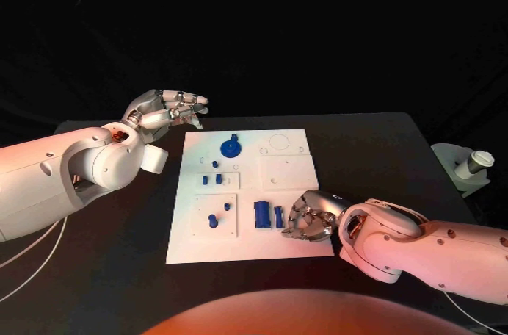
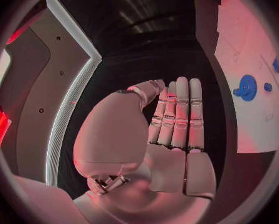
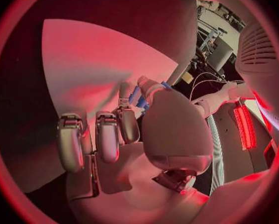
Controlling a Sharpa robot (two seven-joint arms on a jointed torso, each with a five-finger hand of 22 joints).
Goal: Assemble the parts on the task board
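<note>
The white task board (image 1: 285,175) lies in the middle of the black table. On it are a blue gear-like part (image 1: 232,145) at the far end, several small blue pegs (image 1: 213,178) in the left plates, and a wide blue block (image 1: 261,214) with a narrow blue bar (image 1: 278,217) beside it near the front. My right hand (image 1: 310,217) is raised over the board's front right, fingers curled. Its thumb and a finger are clear of the narrow blue bar (image 3: 137,96), which lies on the board. My left hand (image 1: 169,109) is raised off the board's far left corner, fingers straight (image 2: 178,115), holding nothing.
A white stand with a small cup-like piece (image 1: 471,166) sits at the table's right edge. In the left wrist view, the blue gear-like part (image 2: 246,87) and the task board (image 2: 251,50) lie off to the side of my left hand.
</note>
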